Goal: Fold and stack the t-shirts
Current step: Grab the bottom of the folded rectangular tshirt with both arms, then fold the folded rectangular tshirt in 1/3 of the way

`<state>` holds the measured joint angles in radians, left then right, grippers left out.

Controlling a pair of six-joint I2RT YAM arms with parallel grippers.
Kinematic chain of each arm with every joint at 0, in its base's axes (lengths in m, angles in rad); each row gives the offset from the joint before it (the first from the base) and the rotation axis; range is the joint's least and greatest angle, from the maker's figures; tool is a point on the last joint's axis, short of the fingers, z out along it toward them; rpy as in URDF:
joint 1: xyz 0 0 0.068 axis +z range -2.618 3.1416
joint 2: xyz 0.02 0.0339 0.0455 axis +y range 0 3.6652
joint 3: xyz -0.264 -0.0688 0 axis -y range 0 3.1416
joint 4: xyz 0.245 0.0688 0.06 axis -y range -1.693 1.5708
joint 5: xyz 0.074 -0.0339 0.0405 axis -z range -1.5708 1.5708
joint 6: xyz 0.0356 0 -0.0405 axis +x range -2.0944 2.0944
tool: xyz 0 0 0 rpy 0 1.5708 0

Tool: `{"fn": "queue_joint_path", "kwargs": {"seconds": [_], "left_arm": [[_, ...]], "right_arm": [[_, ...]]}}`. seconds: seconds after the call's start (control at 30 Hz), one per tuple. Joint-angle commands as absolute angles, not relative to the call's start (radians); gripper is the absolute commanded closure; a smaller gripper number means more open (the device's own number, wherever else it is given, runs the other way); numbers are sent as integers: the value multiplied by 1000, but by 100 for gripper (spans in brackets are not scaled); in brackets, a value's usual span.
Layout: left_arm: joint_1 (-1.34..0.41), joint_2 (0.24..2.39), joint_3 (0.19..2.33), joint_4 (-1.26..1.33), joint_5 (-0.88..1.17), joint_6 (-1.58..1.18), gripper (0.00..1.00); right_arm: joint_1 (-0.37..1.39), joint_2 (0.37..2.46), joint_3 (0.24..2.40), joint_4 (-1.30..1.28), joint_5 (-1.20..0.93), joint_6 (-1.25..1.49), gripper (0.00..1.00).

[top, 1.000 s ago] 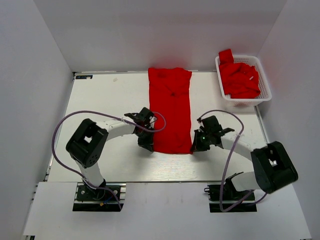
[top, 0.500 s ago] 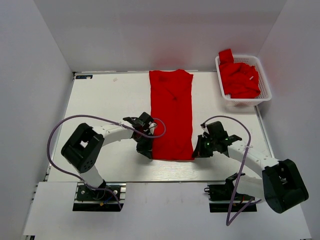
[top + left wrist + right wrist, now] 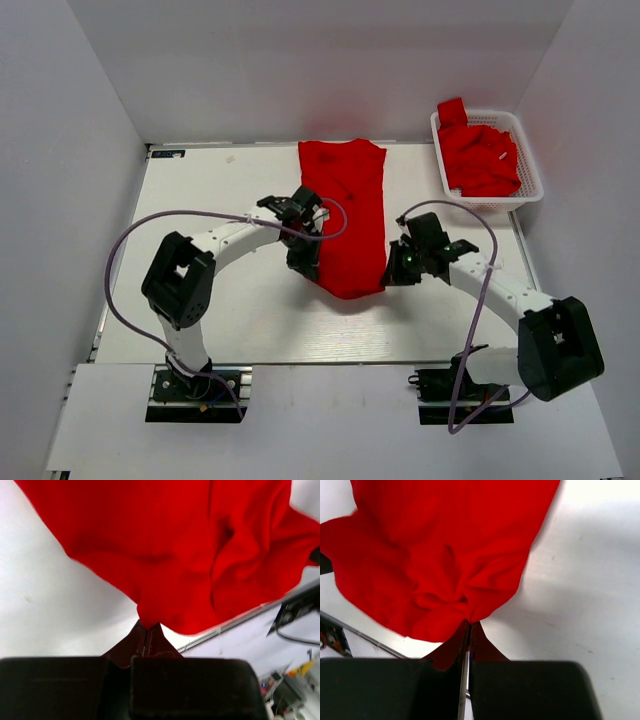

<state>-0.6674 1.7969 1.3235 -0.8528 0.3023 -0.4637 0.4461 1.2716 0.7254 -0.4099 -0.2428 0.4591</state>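
A long red t-shirt (image 3: pixel 345 205) lies folded into a narrow strip down the middle of the white table (image 3: pixel 220 200). Its near end is lifted off the table and sags between the two grippers. My left gripper (image 3: pixel 312 262) is shut on the near left corner of the t-shirt (image 3: pixel 165 555). My right gripper (image 3: pixel 390 268) is shut on the near right corner of the t-shirt (image 3: pixel 450 550). In each wrist view the cloth bunches right at the closed fingertips (image 3: pixel 146 628) (image 3: pixel 469 623). More red t-shirts (image 3: pixel 482 158) lie crumpled in the basket.
A white lattice basket (image 3: pixel 530 160) stands at the back right of the table. White walls enclose the table on three sides. The arms' cables (image 3: pixel 180 215) loop above the table on both sides.
Both grippers have moved away from the near edge and lifted, carrying the t-shirt's near hem up and toward the far end. The strip now looks shorter.
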Motion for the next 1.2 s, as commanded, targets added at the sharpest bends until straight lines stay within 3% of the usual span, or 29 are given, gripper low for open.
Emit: {"fn": "queue_joint_path", "kwargs": {"seconds": [0.0,0.67,1.17], "left_arm": [[-646,1828,1436,-926,212,-460,100],[-491,2132,1943,-957,164,-431,100],[-402,2255,2109,-936,218,-431,100]], "right_arm": [[434,1325,840,-445,-163,428,100],[322,1693,1287,-437,-153,333,100],[261,1916,1532,-440,-258,310,100]]}}
